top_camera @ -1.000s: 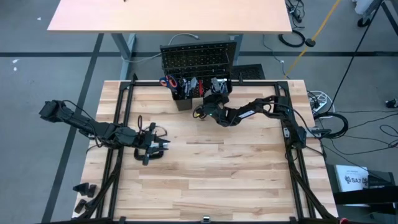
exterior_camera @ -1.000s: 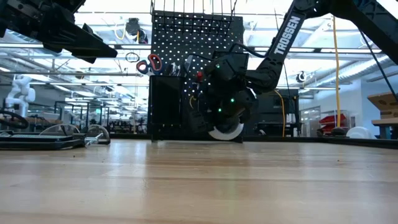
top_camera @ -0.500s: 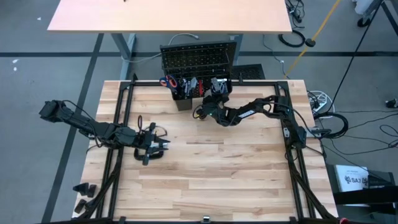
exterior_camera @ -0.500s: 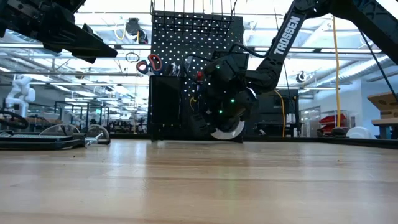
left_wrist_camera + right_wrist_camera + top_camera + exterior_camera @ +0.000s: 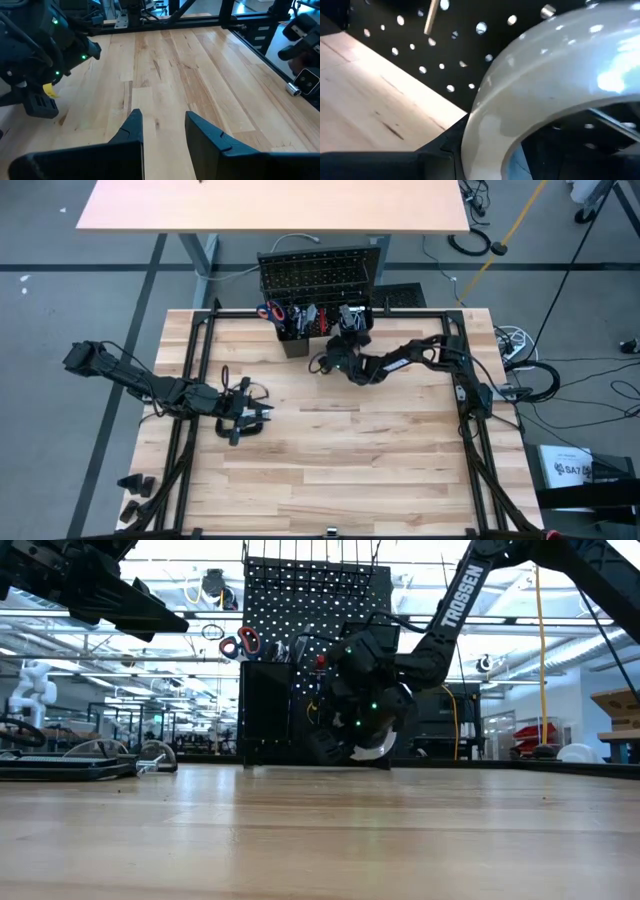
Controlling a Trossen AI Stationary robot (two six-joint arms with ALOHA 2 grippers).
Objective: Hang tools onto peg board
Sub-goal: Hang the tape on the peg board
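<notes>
1. The right gripper (image 5: 330, 361) reaches across the far half of the table, just in front of the peg board (image 5: 315, 275). Its fingers are closed on the white tape roll (image 5: 535, 75).
2. In the low view the white tape roll (image 5: 372, 748) shows as a pale curve under the gripper (image 5: 350, 735), lifted slightly off the wood and close against the board (image 5: 315, 650).
3. In the right wrist view the roll fills most of the picture, with the board's holes (image 5: 440, 65) right behind it — little room is left between the two.
4. Red-and-blue-handled scissors (image 5: 238, 643) stand in the bin at the board's left in the low view; other tools stand in the bins (image 5: 310, 320) at its foot.
5. The left gripper (image 5: 255, 418) waits on the left half of the table, well apart from the board. Its fingers (image 5: 132, 127) are spread, with bare wood showing between them.
6. Safety glasses (image 5: 120, 753) rest on the table at the far left of the low view.
7. The table (image 5: 350, 470) is pale wooden planks. Its near half and centre are open; a black frame rail (image 5: 185, 410) runs along each side.
8. Beyond the table — a second tan tabletop (image 5: 270, 205) on a grey floor, cables (image 5: 520, 375) to the right, and a bright workshop room behind the board.
</notes>
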